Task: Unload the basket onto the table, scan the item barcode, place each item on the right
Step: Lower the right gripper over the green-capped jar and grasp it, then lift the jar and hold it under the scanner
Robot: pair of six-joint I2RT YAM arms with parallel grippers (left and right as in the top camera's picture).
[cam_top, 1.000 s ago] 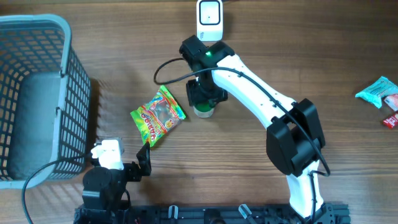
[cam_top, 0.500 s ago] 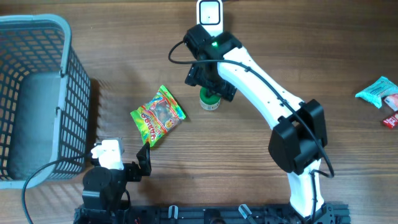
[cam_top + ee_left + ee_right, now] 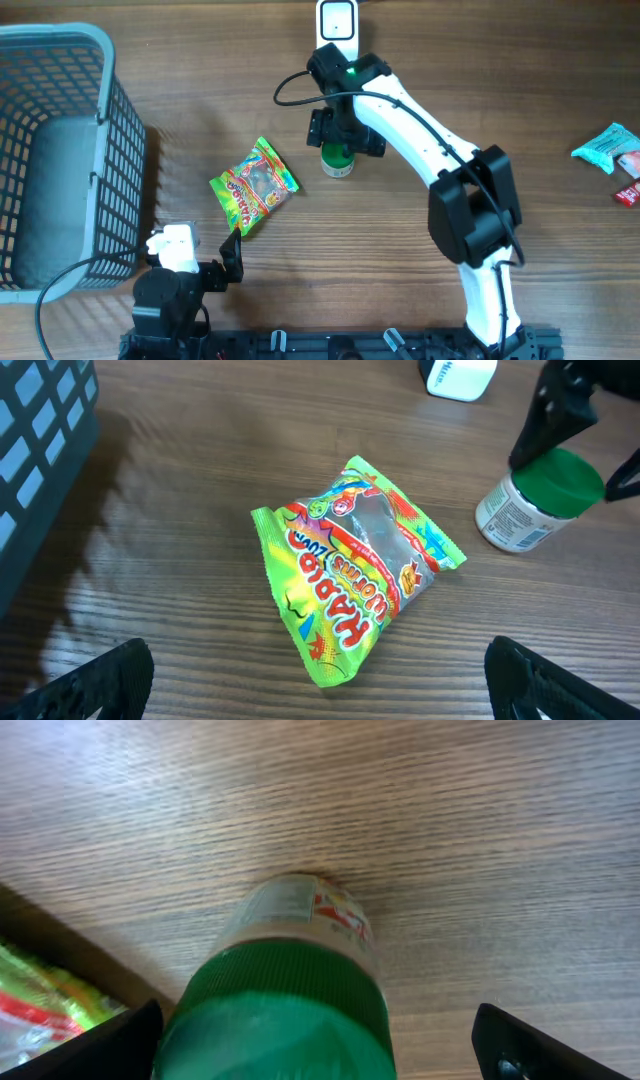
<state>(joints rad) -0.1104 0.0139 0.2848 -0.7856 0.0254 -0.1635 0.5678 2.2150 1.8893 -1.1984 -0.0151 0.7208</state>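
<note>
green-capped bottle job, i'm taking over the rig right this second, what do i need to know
Right end effector: open, jaws either side of the green-capped bottle, not gripping it.
Left end effector: open, empty, pointed at the gummy worms bag.
Bottle stands upright on the table, just in front of the white scanner. Bag lies flat between bottle and basket.
Done: nothing confirmed; no scan shows.
Left: grip an item and turn its barcode to the scanner.
</note>
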